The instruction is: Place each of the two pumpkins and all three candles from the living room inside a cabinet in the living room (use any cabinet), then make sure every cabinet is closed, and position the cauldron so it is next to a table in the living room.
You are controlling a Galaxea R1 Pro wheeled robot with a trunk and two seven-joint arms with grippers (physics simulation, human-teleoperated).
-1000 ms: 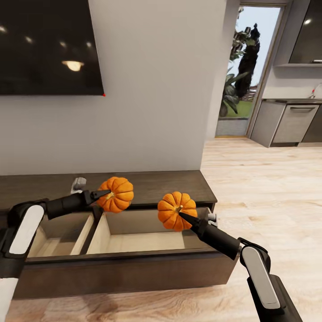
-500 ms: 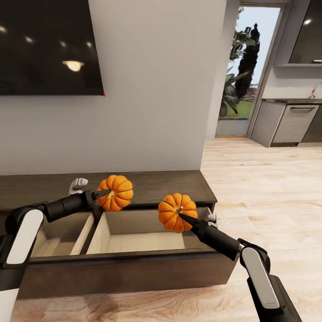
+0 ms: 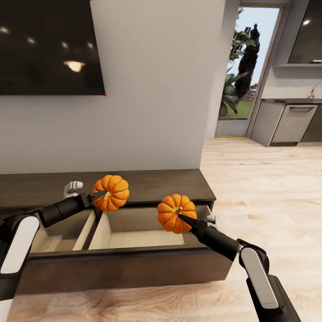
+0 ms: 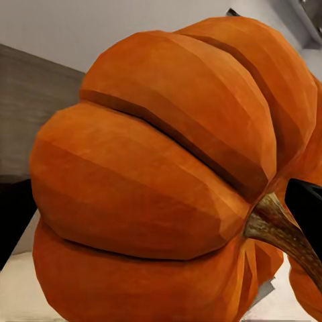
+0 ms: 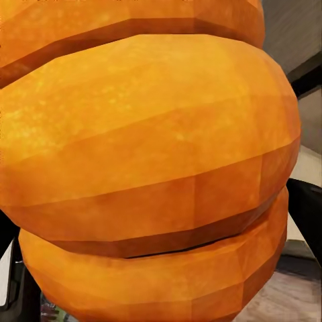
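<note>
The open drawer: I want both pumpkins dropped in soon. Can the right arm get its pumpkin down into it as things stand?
Probably yes. The right gripper holds its pumpkin over the open drawer, whose right compartment looks bare below, with nothing between them.

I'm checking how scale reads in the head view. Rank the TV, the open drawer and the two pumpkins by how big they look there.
1. open drawer.
2. TV, cut by the frame edge.
3. The pumpkin in the left hand and the pumpkin in the right hand look about alike; not ranked.

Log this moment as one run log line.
stage: stowing pumpkins | left gripper: holds left pumpkin | right gripper: holds right pumpkin | cabinet: drawer open
</note>
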